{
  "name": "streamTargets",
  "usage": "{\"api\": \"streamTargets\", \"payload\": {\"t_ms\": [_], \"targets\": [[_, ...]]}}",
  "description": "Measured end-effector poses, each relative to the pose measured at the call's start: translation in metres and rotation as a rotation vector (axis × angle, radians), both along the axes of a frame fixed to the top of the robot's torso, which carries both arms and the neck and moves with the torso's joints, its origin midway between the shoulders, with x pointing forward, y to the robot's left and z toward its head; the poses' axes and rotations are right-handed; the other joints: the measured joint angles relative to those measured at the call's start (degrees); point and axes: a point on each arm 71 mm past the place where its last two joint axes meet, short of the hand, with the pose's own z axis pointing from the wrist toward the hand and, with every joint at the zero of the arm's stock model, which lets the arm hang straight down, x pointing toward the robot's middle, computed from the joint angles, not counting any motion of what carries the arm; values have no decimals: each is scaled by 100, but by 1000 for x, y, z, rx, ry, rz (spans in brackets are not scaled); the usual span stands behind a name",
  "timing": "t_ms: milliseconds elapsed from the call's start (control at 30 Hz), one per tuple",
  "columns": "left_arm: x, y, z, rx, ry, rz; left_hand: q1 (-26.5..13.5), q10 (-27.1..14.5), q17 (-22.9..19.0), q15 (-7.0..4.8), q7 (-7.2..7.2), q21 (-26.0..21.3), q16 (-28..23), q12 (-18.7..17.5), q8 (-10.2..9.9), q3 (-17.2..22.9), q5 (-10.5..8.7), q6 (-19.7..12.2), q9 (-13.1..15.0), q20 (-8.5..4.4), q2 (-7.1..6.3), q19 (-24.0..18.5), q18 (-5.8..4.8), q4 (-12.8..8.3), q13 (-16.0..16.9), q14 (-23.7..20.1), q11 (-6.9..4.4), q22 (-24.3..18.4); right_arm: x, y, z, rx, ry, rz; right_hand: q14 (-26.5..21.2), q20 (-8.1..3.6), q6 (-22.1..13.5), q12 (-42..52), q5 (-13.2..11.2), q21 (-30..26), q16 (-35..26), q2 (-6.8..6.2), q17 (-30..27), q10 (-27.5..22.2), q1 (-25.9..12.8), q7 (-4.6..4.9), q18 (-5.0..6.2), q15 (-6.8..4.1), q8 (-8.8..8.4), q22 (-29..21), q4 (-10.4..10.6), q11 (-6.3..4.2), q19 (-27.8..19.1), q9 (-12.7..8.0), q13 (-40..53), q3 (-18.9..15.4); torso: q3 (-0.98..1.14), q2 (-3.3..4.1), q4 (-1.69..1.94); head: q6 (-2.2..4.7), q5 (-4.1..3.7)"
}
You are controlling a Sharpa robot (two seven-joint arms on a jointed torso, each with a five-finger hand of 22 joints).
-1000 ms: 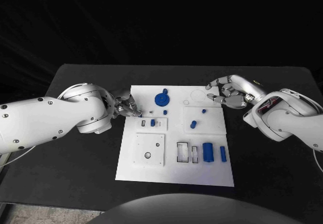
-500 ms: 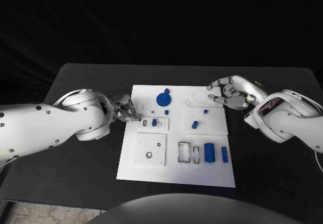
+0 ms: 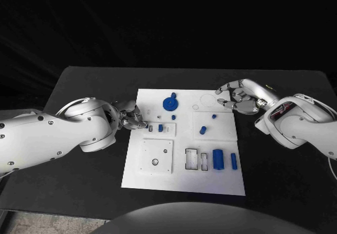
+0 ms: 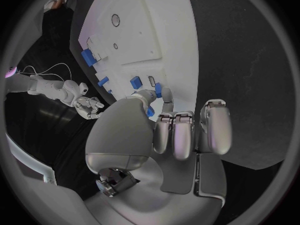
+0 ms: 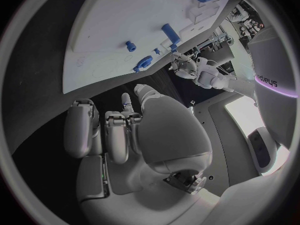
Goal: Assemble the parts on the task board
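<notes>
A: Task board [image 3: 184,165] lying mid-tabletop [image 3: 84,87], long axis running away from the robot — blue parts [image 3: 217,159] lying lengthwise.
B: Left hand [image 3: 131,118] hovering at its left edge, right hand [image 3: 237,99] hovering at the far right corner — fingers curling, a small blue part in the left.

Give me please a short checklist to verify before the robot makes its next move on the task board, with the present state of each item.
1. Left hand is at the left edge of the task board: ok.
2. Left hand holds a part: ok; its fingers are curled in, and a small blue part shows between them in the head view.
3. Right hand is above the board's far right corner with its fingers curled in: ok.
4. Right hand holds a part: no; the right wrist view shows no blue at its fingertips.
5. Blue gear stands at the far end of the board, untouched: ok.
6. Blue cylinder lies in the near right area, apart from both hands: ok.
</notes>
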Motion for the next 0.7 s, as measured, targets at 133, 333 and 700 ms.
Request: {"api": "streamTargets", "payload": {"t_ms": [133,333,700], "targets": [[0,-1,0,-6,-4,0,0,0,0,0,9,0,0,0,0,17,-10,9,0,0,0,0,0,-17,0,0,0,0,0,0,0,0,1,-1,0,0,0,0,0,0,0,5,0,0,5,0,1,0,0,0,0,0,0,-5,0,0,-1,-1,-1,0,-1],[-1,-3,-1,-13,0,-3,-42,0,-1,0,10,0,0,0,0,70,-22,11,-7,0,-42,0,0,-38,0,0,0,4,0,-1,0,0,2,-4,0,0,0,2,0,0,0,30,0,0,30,0,0,0,0,-1,-15,0,0,-5,7,15,0,-2,-1,0,-2],[-2,-6,-2,-18,14,-10,-93,0,-1,0,-8,0,0,0,0,142,-38,51,-12,0,-44,0,0,-32,0,0,0,4,0,-1,0,-1,5,-6,0,0,0,1,34,0,-22,30,0,0,30,0,1,0,0,-1,-15,0,0,-10,8,15,2,-4,1,0,27]]}}
